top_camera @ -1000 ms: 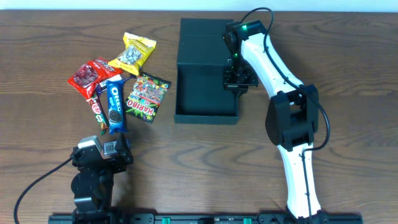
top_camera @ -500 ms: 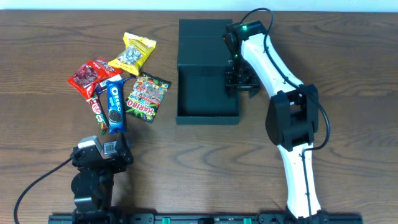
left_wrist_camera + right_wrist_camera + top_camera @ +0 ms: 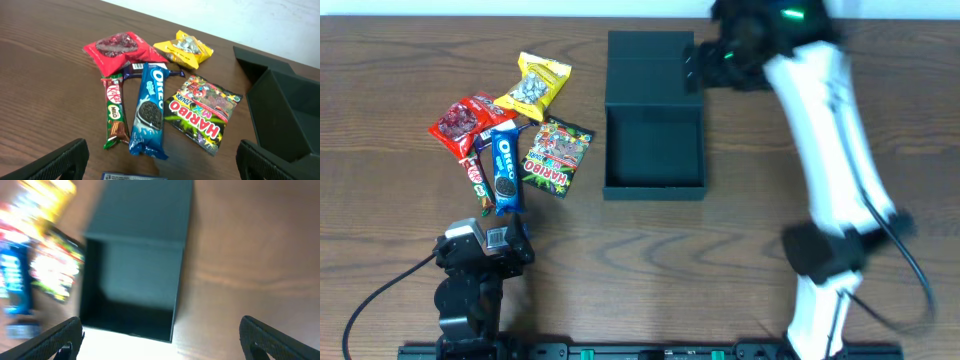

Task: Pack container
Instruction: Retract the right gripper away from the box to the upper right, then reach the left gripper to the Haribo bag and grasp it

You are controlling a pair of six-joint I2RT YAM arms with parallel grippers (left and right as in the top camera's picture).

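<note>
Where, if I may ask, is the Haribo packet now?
In the overhead view, the Haribo packet lies left of the open container, right of the Oreo pack.

One box (image 3: 654, 150) — plus one each of KitKat bar (image 3: 114, 111), Oreo pack (image 3: 150, 107), Haribo bag (image 3: 200, 112), red bag (image 3: 120, 49), yellow bag (image 3: 189, 48), half-hidden dark wrapper (image 3: 131, 69).

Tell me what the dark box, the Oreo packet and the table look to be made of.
The container: likely cardboard, matte dark blue-black; flat panels, sharp folded edges, no shine. The Oreo packet: probably glossy plastic film; highlights, crimped ends. The table: wood or wood-look laminate; brown grain streaks, slight sheen.
</note>
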